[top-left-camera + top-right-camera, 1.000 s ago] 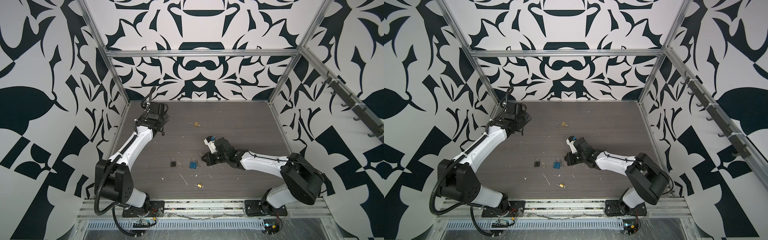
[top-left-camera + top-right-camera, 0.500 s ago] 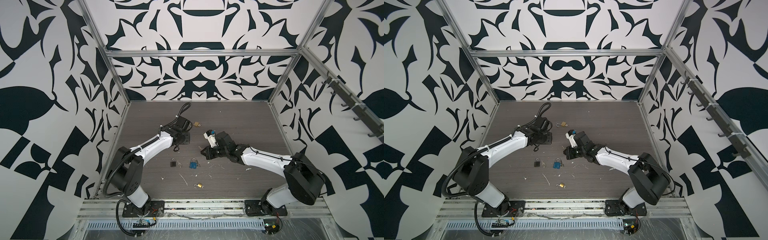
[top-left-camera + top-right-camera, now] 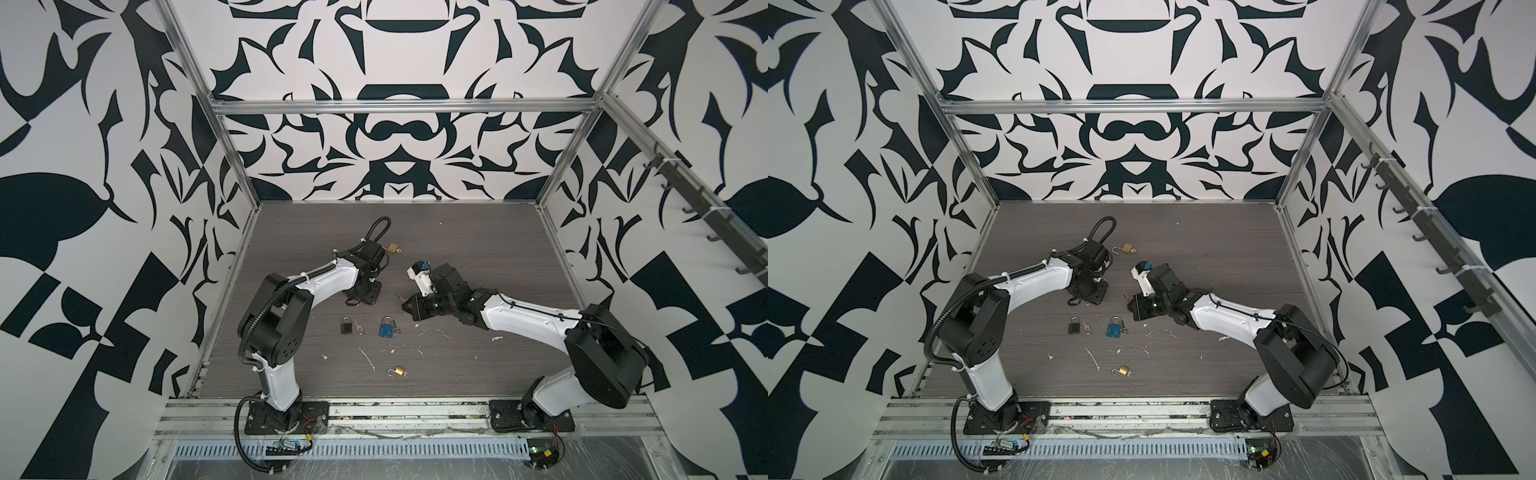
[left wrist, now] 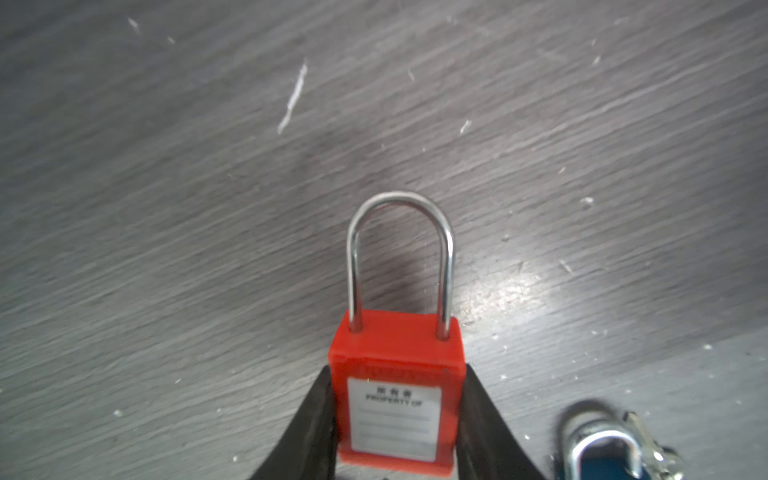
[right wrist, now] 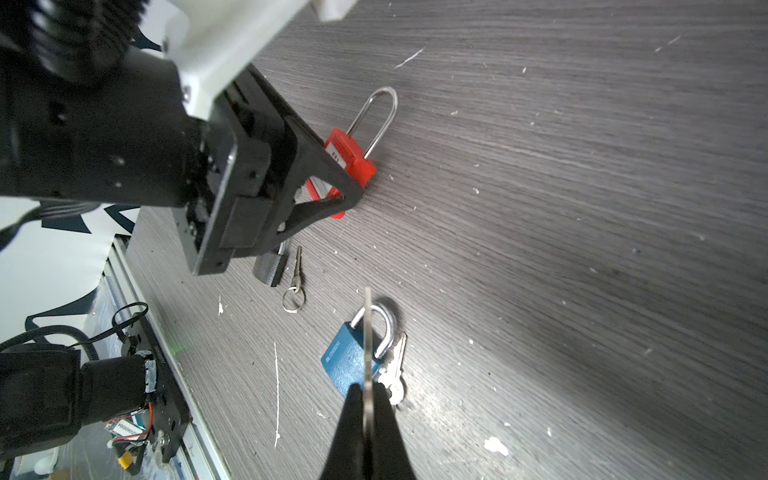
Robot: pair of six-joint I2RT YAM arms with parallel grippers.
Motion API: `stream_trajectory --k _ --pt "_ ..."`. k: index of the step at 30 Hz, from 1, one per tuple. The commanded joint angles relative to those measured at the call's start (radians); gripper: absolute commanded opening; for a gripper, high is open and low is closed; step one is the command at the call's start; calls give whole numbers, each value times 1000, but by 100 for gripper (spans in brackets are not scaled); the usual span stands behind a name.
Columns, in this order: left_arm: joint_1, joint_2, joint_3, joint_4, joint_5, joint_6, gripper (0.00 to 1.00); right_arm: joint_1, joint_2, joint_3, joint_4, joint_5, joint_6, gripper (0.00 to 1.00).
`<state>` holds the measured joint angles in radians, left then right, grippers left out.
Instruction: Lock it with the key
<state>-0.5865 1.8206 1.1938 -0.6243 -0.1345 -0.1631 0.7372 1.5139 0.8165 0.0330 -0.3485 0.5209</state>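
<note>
Left wrist view shows left fingers (image 4: 311, 428) clamping the red padlock (image 4: 397, 357).

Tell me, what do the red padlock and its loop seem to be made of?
Red padlock: body looks like matte moulded plastic, evenly coloured with soft edges. Its loop: probably polished steel, silvery with bright glints.

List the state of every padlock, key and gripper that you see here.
Red plastic padlock: shackle closed, body clamped by the left gripper.
Flat metal key: pinched edge-on in the shut right gripper.
Blue metal padlock: lying flat; shackle unclear.
Black metal padlock: lying flat; shackle looks closed.
Small brass padlock at the front: shackle open.
Small brass padlock at the back: shackle open.
</note>
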Motion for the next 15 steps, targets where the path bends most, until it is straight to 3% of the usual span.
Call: stream_trajectory --k 1,5,15 --pt "3 31 35 -51 12 27 0 -1 0 35 12 -9 -2 0" --pt "4 42 29 -56 -6 32 7 -1 5 33 14 -9 2 0" --pt "3 18 13 -34 -23 54 49 -1 24 43 18 -17 9 0"
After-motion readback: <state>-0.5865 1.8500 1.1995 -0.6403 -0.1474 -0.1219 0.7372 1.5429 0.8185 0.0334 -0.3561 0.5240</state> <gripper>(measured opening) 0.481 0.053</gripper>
